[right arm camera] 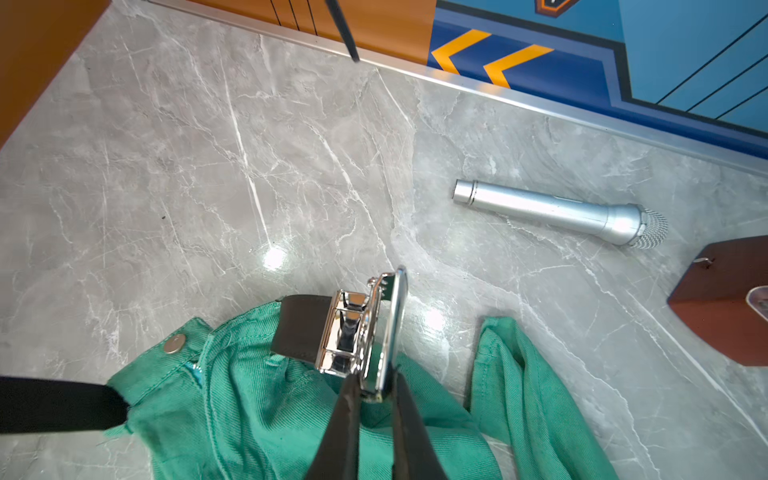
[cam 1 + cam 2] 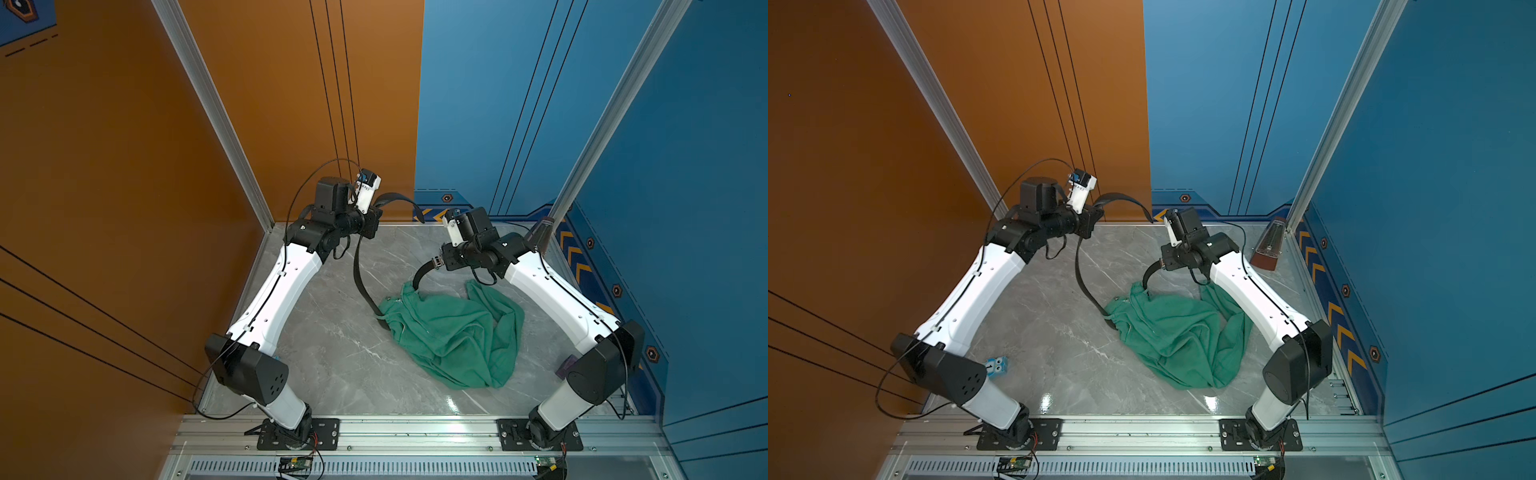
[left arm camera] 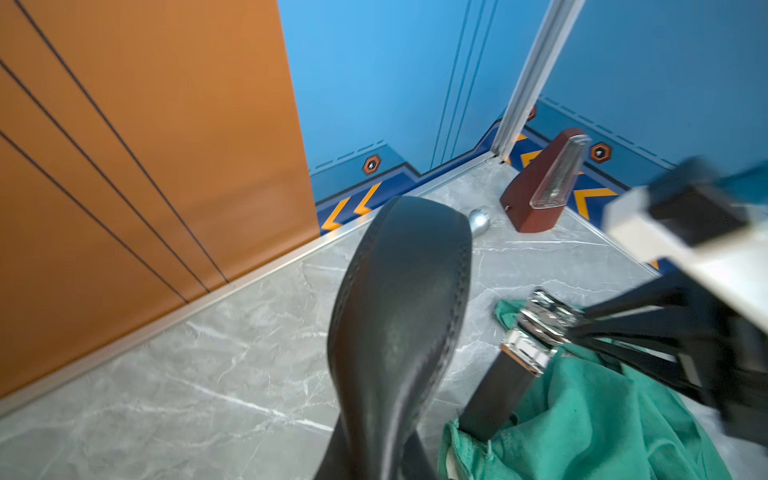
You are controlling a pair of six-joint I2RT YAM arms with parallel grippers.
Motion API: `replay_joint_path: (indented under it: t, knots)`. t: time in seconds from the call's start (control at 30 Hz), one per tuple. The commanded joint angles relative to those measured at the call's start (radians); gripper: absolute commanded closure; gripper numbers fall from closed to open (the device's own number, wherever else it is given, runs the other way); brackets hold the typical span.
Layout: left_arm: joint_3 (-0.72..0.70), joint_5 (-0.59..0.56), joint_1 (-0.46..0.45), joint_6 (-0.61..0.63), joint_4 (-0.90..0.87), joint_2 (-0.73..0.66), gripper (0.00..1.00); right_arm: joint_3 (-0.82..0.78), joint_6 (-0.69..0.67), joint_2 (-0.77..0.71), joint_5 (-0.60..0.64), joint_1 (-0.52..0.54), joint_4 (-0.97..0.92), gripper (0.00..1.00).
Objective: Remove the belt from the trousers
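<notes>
**Desk:** Where is the belt (image 2: 358, 266)?

**Photographer:** The black strap sags between both hands. Its middle is threaded through the waistband of the green trousers (image 2: 453, 336), which lie heaped on the table (image 2: 332, 361) below the grippers.

**Desk:** Who holds what?

**Photographer:** The left gripper (image 2: 371, 220) is clamped on the strap near its tail, which flops over the top of it. The right gripper (image 1: 376, 388) is pinched together on the silver buckle (image 1: 357, 332), just above the cloth.

**Desk:** How will it handle?

**Photographer:** Probably light, limp and smooth, so it should slide through the loops. The soft trousers may lift with it. The buckle is the one stiff part and gives a sure hold, though the metal looks slick. Pulling from that end seems best.

**Desk:** Anything nearby?

**Photographer:** A microphone (image 1: 557, 212) lies beyond the right gripper's tips, and a metronome (image 3: 540, 187) stands farther off.
</notes>
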Motion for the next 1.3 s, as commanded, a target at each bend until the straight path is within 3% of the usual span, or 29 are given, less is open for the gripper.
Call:
replay_joint_path:
  t: [0.0, 0.1, 0.17, 0.27, 0.4, 0.47, 0.67, 0.87, 1.0, 1.07, 1.1, 1.17, 1.27]
  knots:
    - [-0.008, 0.059, -0.014, -0.059, -0.011, 0.077, 0.78, -0.006, 0.011, -0.105, 0.060, 0.029, 0.063, 1.00]
    - [-0.009, 0.102, -0.035, 0.007, -0.011, 0.073, 0.42, 0.004, 0.013, -0.139, 0.073, 0.034, 0.068, 1.00]
    - [-0.021, 0.109, -0.056, 0.090, -0.011, 0.039, 0.25, 0.012, 0.014, -0.150, 0.077, 0.034, 0.070, 1.00]
    - [-0.061, 0.134, -0.081, 0.202, -0.009, -0.032, 0.18, 0.032, 0.019, -0.156, 0.081, 0.036, 0.070, 1.00]
    - [-0.107, 0.266, -0.134, 0.269, -0.006, -0.071, 0.18, 0.060, 0.029, -0.158, 0.074, 0.041, 0.070, 1.00]
    - [-0.105, 0.271, -0.191, 0.282, -0.002, -0.048, 0.18, 0.072, 0.033, -0.155, 0.075, 0.049, 0.070, 1.00]
    - [-0.106, 0.151, -0.287, 0.140, 0.169, 0.047, 0.21, 0.081, 0.077, -0.164, 0.096, 0.058, 0.068, 1.00]
    - [-0.271, 0.023, -0.295, -0.108, 0.645, 0.077, 0.24, 0.078, 0.153, -0.183, 0.121, 0.059, 0.068, 0.99]
    - [-0.270, -0.072, -0.297, -0.171, 0.668, 0.129, 0.27, 0.048, 0.153, -0.180, 0.137, 0.052, 0.065, 0.98]
    - [-0.303, -0.127, -0.273, -0.237, 0.668, 0.129, 0.31, 0.002, 0.161, -0.181, 0.140, 0.025, 0.066, 0.91]
    - [-0.317, -0.129, -0.259, -0.265, 0.668, 0.129, 0.33, -0.026, 0.163, -0.179, 0.133, 0.009, 0.070, 0.83]
    - [-0.349, -0.136, -0.224, -0.353, 0.668, 0.133, 0.36, -0.086, 0.191, -0.144, 0.106, -0.033, 0.093, 0.56]
    - [-0.414, -0.133, -0.178, -0.463, 0.667, 0.125, 0.42, -0.075, 0.206, -0.017, 0.019, -0.060, 0.097, 0.41]
